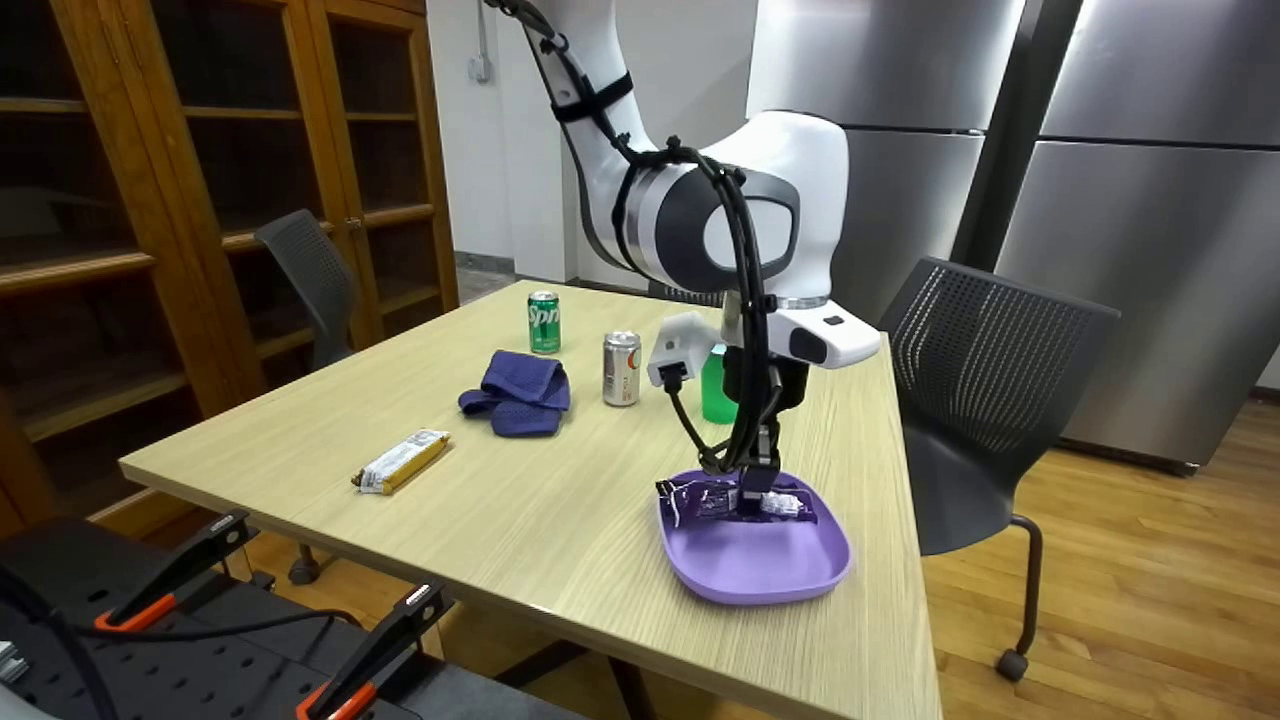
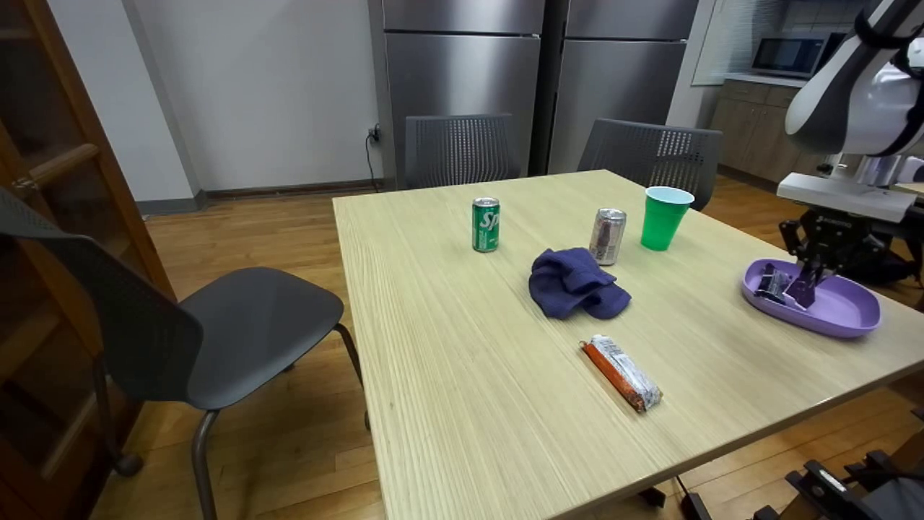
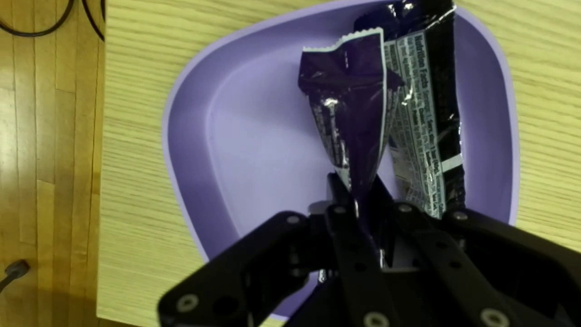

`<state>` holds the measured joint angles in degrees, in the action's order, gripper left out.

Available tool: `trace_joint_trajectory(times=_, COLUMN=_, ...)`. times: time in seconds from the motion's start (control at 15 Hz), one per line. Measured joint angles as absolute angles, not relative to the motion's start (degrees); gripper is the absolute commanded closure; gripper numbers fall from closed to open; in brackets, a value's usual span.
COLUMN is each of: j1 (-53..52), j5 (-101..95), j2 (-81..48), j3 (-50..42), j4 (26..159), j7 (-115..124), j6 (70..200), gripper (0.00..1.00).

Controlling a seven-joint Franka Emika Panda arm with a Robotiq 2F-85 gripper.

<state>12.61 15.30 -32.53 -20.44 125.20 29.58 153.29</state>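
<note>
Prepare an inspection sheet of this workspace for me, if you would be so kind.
Surface: pale wood-grain table.
Job's things: purple-wrapped bar; dark-wrapped bar beside it, lying in the purple dish.
Clutter: Sprite can, silver can, green cup, blue cloth and third wrapped bar, all on the table.
Grasping part: claw closed on the purple-wrapped bar, over the purple dish.
Cables: black cable bundle strapped along the arm.
Surroundings: grey chairs, steel refrigerators, glass-fronted wooden cabinet.
</note>
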Motion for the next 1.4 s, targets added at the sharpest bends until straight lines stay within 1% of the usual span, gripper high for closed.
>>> trace_joint_trajectory(times=0.27, j1=12.61, j5=15.3, j2=-33.65, j3=-20.42, j4=124.18, j7=29.54, j6=152.55, gripper=0.97)
trace_joint_trajectory(times=0.33, j1=12.61, j5=15.3, j2=-33.79, j3=-20.41, j4=124.04, j7=29.51, j6=152.44, gripper=0.61)
trace_joint_trajectory(times=0.4, j1=12.61, j5=15.3, j2=-33.9, j3=-20.41, j4=123.93, j7=29.44, j6=152.34, gripper=0.6)
trace_joint_trajectory(times=0.47, j1=12.61, j5=15.3, j2=-33.95, j3=-20.41, j4=123.86, j7=29.34, j6=152.3, gripper=0.55)
trace_joint_trajectory(times=0.8, j1=12.61, j5=15.3, j2=-33.85, j3=-20.41, j4=123.6, j7=28.46, j6=152.3, gripper=0.17)
trace_joint_trajectory(times=0.93, j1=12.61, j5=15.3, j2=-33.61, j3=-20.41, j4=123.6, j7=28.04, j6=152.3, gripper=0.04)
trace_joint_trajectory(times=1.0, j1=12.61, j5=15.3, j2=-33.41, j3=-20.41, j4=123.62, j7=27.75, j6=152.3, gripper=0.0)
trace_joint_trajectory(times=1.4, j1=12.6, j5=15.3, j2=-31.04, j3=-20.13, j4=124.66, j7=25.26, j6=152.3, gripper=0.0)
